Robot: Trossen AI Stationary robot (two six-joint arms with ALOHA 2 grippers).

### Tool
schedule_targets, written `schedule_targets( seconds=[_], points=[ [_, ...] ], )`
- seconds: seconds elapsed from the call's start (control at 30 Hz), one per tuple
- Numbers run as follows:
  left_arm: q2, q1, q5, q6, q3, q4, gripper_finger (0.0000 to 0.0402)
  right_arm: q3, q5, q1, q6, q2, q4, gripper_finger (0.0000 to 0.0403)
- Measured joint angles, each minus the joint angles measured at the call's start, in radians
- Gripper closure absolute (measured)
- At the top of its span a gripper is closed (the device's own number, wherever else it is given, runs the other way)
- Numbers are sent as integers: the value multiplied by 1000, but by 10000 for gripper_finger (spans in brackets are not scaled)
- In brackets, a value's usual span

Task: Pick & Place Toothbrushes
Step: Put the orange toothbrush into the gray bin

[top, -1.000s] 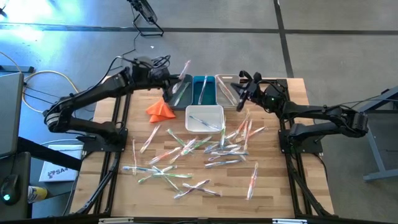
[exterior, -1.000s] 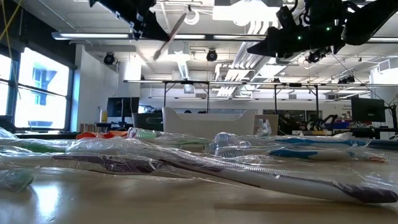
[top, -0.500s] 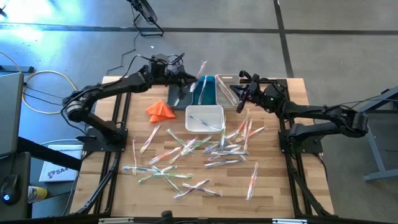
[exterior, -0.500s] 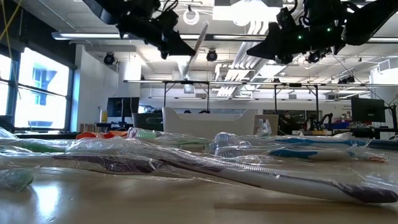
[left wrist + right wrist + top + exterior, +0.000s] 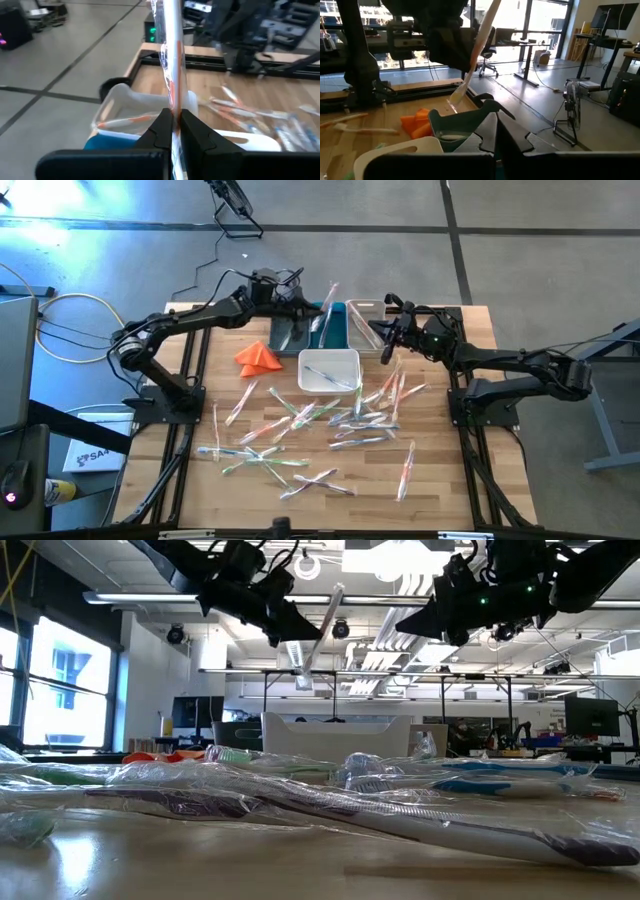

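The left end effector (image 5: 305, 306) was clamped on one wrapped toothbrush (image 5: 326, 302), which stuck up past its fingertips, with the teal bin (image 5: 327, 326) directly beneath and the clear bin (image 5: 364, 320) just beyond. The right end effector (image 5: 388, 340) hovered closed and empty beside the clear bin. A few brushes already lay in the bins; most of the toothbrushes (image 5: 300, 430) were scattered on the table (image 5: 180, 500) in front of the bins, so the sorting looked barely begun.

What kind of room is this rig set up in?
Most likely an open robotics lab or workshop. The wooden table stands on a bare concrete floor, the low view shows exposed ceiling ducts with strip lights, and behind it stand workbenches with monitors and an office chair.
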Motion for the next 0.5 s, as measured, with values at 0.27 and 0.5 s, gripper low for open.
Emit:
schedule_targets(
  seconds=[0.27,0.5],
  points=[
    [0,-44,11,-7,-61,54,390,1,-22,0,127,67,19,321],
    [0,-102,-15,-6,-78,103,390,1,-158,1,189,243,304,278]
  ],
)
